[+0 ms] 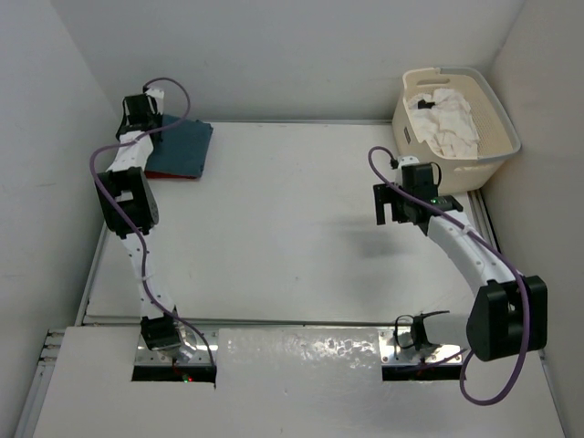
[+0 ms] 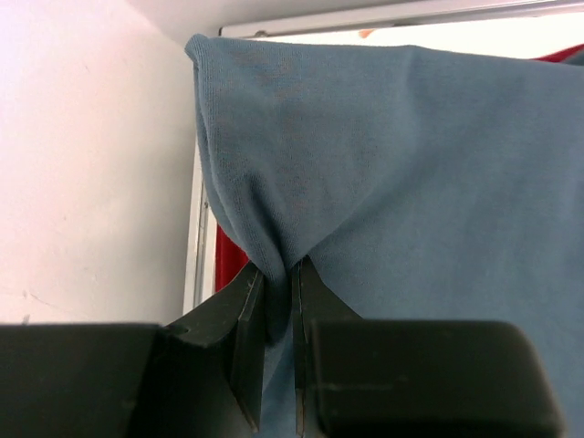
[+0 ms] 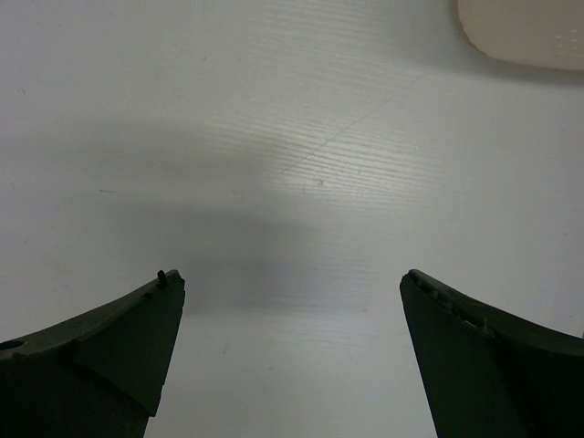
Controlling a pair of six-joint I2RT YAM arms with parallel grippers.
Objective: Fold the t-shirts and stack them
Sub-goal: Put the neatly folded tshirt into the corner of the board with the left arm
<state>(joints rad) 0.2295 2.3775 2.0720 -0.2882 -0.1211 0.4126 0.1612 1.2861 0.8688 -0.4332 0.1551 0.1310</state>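
Soft, limp knit on the blue-grey shirt (image 2: 411, 182), folded flat at the far left corner of the table (image 1: 292, 237), over a red shirt (image 1: 170, 175) peeking out at the edges. Pinched at a bunched edge by the left gripper (image 2: 278, 297), with cloth puckering into the closed jaws. Light, floppy, likely to sag and drag; best taken at hems or corners. White shirt (image 1: 447, 119) crumpled in the cream plastic basket (image 1: 470, 173), far right. Right gripper (image 3: 292, 301) spread wide over bare table, holding nothing.
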